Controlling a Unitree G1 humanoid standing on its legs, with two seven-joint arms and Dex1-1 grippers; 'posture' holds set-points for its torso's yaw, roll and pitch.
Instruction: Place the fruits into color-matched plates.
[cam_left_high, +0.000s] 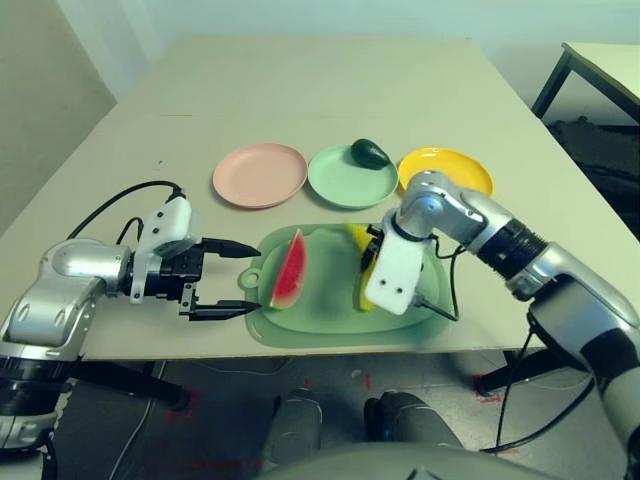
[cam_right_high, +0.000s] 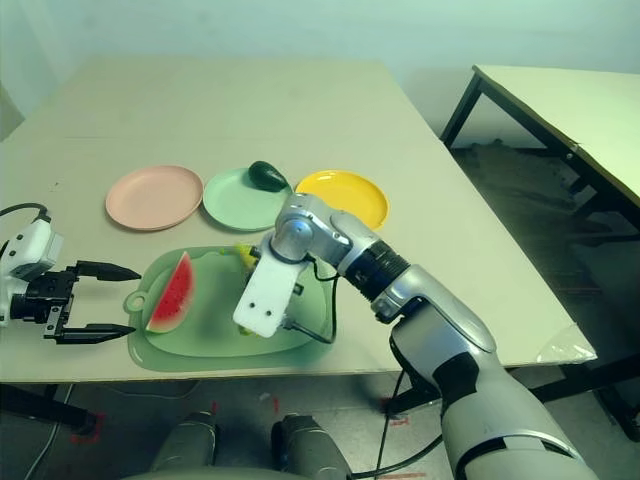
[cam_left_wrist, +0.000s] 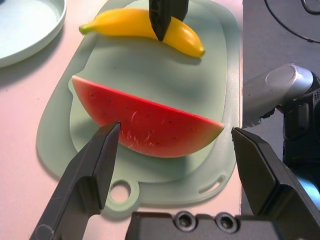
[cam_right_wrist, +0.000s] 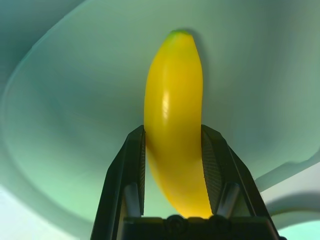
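Frame centre: right gripper (cam_right_wrist: 173, 129) clasps yellow banana (cam_right_wrist: 175, 125); left gripper (cam_left_high: 252, 279), left of frame, gapes wide beside watermelon wedge (cam_left_high: 290, 270).

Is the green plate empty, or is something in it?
It isn't empty: the mint green plate has the dark green avocado in it, lying near its far edge.

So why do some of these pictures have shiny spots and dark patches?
Right wrist view: a pale highlight runs along the banana, with shadow beside its tip; left wrist view: soft shadow under the watermelon wedge; left eye view: a small glint on the avocado.
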